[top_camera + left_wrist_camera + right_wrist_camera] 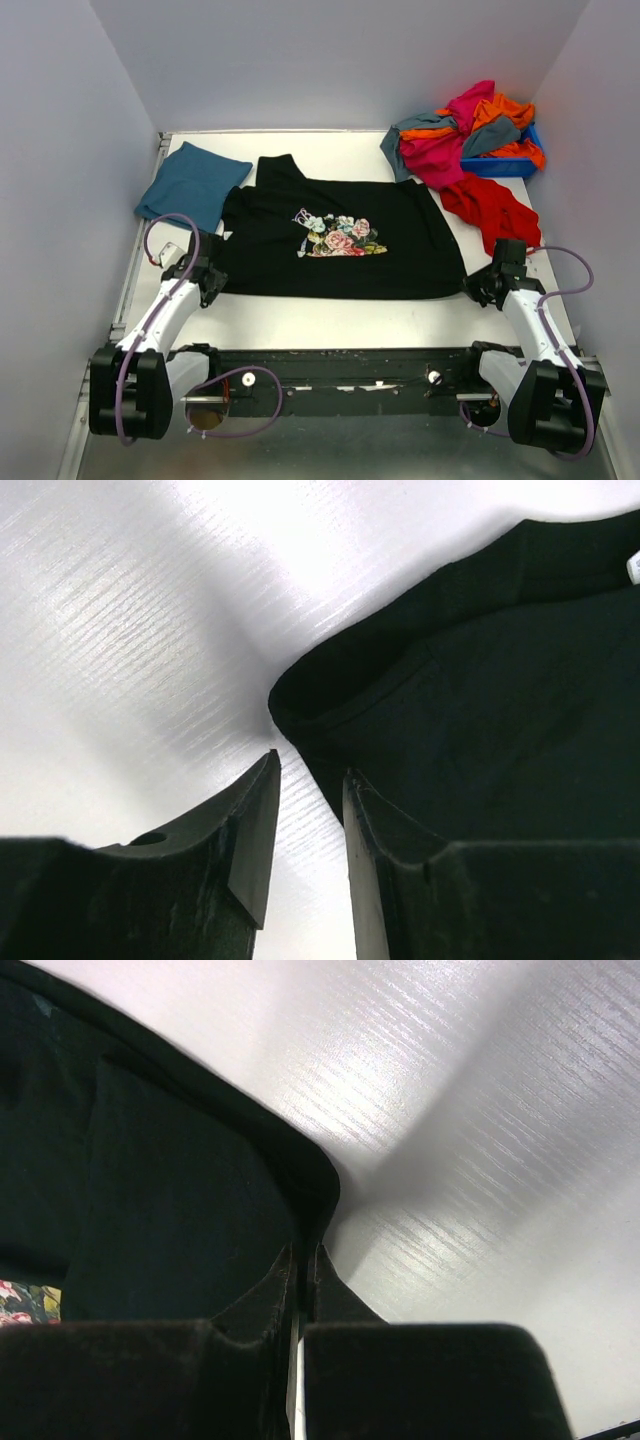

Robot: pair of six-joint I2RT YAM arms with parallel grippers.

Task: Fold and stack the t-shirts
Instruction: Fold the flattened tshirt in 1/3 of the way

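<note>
1 black t-shirt (400,250) flat, long axis left-right (print up)

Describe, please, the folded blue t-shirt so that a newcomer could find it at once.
Look at the white table's far left corner. There, beside the spread black t-shirt, lies the teal-blue t-shirt. It alone is neatly folded; the other coloured shirts are heaped at the far right.

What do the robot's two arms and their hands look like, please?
The left arm and right arm both have white links, black joints and bulky black bases. A purple cable loops along each. The left hand and right hand are matte black, each with two flat wedge-shaped fingers. No markings show.
</note>
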